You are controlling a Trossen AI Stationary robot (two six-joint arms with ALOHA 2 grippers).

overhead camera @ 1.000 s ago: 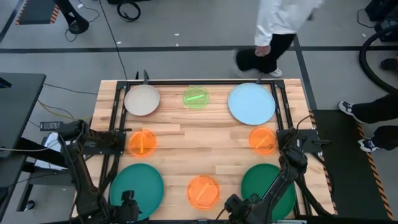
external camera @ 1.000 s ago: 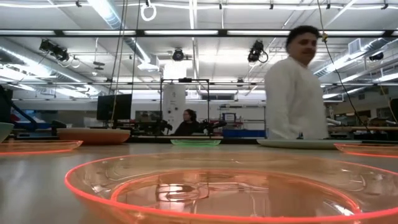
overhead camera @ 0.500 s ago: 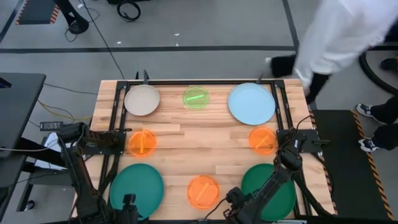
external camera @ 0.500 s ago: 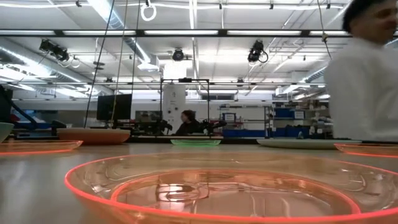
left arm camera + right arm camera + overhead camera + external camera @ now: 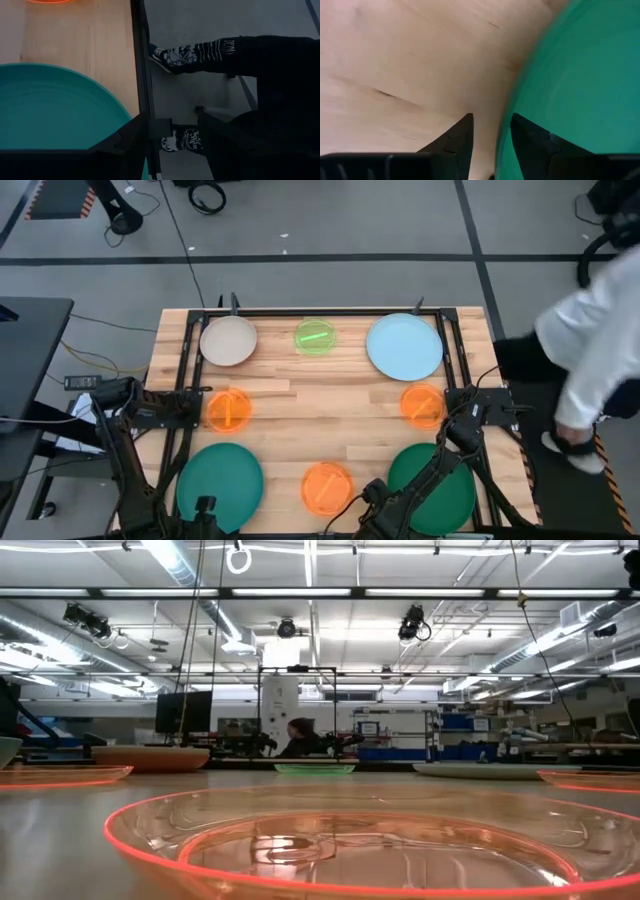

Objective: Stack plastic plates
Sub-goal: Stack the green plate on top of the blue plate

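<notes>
Several round plastic plates lie flat and apart on the wooden table (image 5: 330,380): beige (image 5: 228,340), neon-green (image 5: 315,337), light-blue (image 5: 404,346), three translucent orange (image 5: 229,409) (image 5: 422,405) (image 5: 327,487), and two dark green (image 5: 220,483) (image 5: 440,480). My right gripper (image 5: 372,502) (image 5: 492,137) is open, low at the right green plate's left rim (image 5: 506,125). One finger stands over the plate and the other over bare wood. My left gripper (image 5: 205,517) (image 5: 170,145) is open at the near edge beside the left green plate (image 5: 50,110), holding nothing. My right gripper points steeply down with its fingers on either side of the right green plate's left rim (image 5: 506,125). I cannot tell whether either finger touches it. The plate lies flat on the table.
A black metal frame (image 5: 190,395) runs along the table's sides. A person in white (image 5: 600,330) stands off the right edge. Shoes and dark legs (image 5: 210,50) show on the floor past the frame rail. Bare wood lies mid-table between the plates.
My right gripper has sunk toward the right green plate's left rim. The person has walked from the table's far side round to its right side. The plates have not moved.
</notes>
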